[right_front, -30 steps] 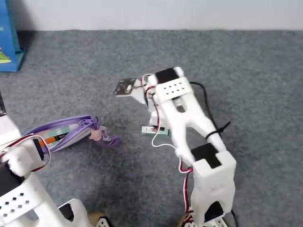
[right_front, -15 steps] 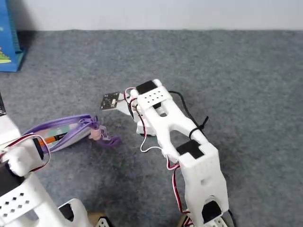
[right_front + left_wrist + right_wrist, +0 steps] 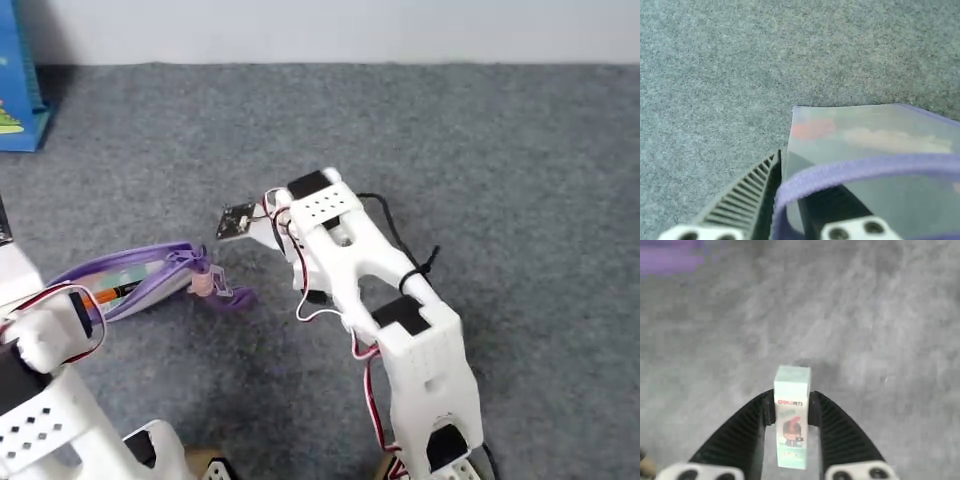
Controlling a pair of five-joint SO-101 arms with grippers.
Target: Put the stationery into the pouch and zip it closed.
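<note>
Grey, felt-like tabletop (image 3: 520,180) spreads under both arms. Reaching from the near edge toward the middle, the right arm (image 3: 380,290) is the bulkiest thing on it. The purple-trimmed pouch (image 3: 140,278) lies on the left arm's side, apart from the right arm, with something orange showing through its clear wall. The left hand (image 3: 795,175) is clenched on the pouch's rim, the purple zipper band passing between its fingers. The right hand (image 3: 791,405) is grasping the eraser (image 3: 791,435), a small mint-green block (cartoon figure on its wrapper) held lengthwise between the two black fingers.
</note>
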